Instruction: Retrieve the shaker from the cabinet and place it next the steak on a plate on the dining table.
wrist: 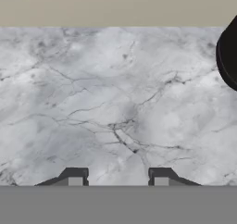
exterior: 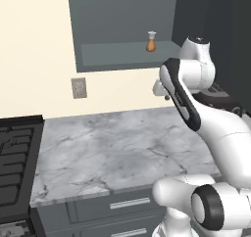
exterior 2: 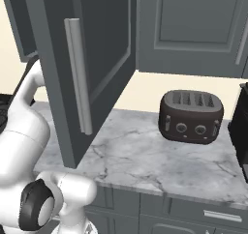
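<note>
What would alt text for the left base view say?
A small orange-brown shaker stands upright on the shelf of an open dark wall cabinet, above a marble counter. The white robot arm rises at right; a stove sits left.

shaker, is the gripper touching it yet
Apart. In the left base view the shaker stands alone on the cabinet shelf; in the hand view the gripper points at bare marble counter, nothing between its fingertips.
</note>
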Robot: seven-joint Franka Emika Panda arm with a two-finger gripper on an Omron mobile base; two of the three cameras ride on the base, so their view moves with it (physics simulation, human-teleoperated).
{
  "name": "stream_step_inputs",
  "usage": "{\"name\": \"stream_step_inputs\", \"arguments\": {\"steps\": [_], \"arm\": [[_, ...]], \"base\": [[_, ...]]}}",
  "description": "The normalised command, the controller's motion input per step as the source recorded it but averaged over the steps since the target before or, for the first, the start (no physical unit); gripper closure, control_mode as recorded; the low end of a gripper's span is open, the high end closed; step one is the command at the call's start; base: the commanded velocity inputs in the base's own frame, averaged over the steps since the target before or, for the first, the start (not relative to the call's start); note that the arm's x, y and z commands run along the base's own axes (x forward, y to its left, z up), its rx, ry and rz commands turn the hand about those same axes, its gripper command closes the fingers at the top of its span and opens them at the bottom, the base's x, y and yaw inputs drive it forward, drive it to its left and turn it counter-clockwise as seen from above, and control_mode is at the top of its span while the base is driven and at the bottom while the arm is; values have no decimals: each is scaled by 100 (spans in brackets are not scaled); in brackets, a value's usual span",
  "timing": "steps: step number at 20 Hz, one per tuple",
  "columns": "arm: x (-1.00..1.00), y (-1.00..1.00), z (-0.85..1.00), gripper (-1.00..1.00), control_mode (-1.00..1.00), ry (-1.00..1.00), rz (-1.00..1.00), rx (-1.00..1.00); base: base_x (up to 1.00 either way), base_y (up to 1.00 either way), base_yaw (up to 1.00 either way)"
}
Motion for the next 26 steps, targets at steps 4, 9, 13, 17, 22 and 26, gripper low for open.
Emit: {"name": "stream_step_inputs", "arguments": {"steps": [4, 9, 13, 17, 22, 26], "arm": [[-32, 2, 0, -100, -100, -6, 0, 0], [-71, 0, 6, -100, -100, -21, 0, 0], [-58, 1, 22, -100, -100, -40, 0, 0], [-38, 0, 40, -100, -100, -34, 0, 0], [-19, 0, 52, -100, -100, -21, 0, 0], [-3, 0, 58, -100, -100, -12, 0, -1]], "base": [[0, 0, 0], [0, 0, 0], [0, 0, 0], [0, 0, 0], [0, 0, 0], [0, 0, 0]]}}
